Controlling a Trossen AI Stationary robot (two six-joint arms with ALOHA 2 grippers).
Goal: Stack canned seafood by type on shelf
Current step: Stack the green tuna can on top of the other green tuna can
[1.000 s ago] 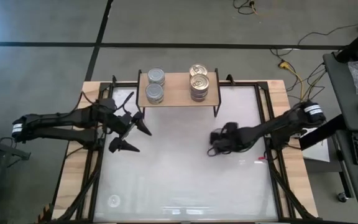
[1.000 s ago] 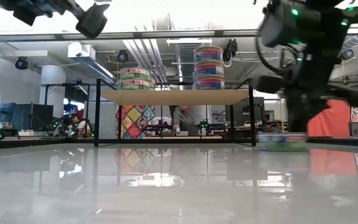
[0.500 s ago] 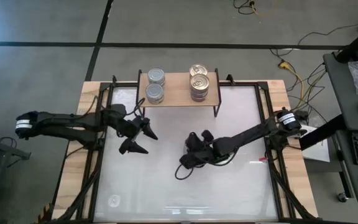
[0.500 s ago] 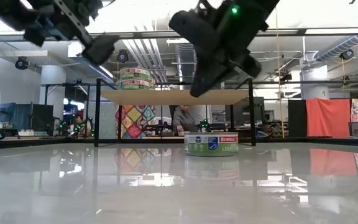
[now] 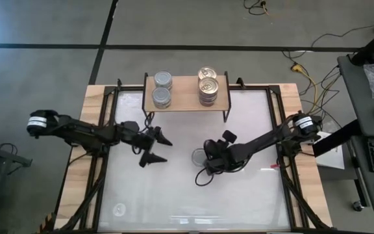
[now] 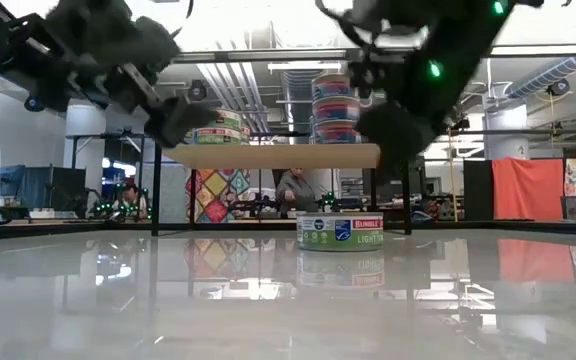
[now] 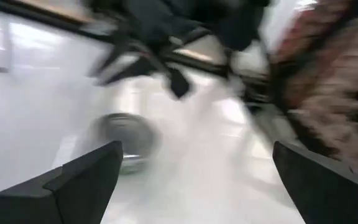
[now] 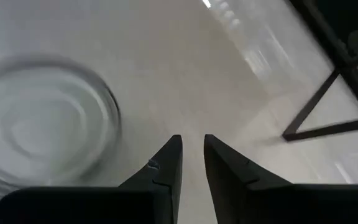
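Note:
A silver-lidded can (image 5: 199,156) stands alone on the white tabletop; it also shows in the low view (image 6: 340,231). My right gripper (image 8: 192,146) hovers just right of it, tilted down, its fingers barely apart and empty; the can (image 8: 42,124) lies beside them. My left gripper (image 5: 159,148) hangs wide open left of that can (image 7: 126,140), pointing at it. On the shelf (image 5: 184,96), two stacks of silver-lidded cans (image 5: 163,88) sit at the left and two stacks of gold-lidded cans (image 5: 208,88) at the right.
The shelf stands on thin black legs (image 6: 156,180) along the table's far edge. A wooden rim (image 5: 76,169) and black framing border the white top. Open tabletop (image 5: 193,201) lies toward the near edge.
My right gripper swept from the table's right toward its middle and rolled over; the lone can slid left with it and has since stood still. My left gripper came down and moved right toward that can, staying open.

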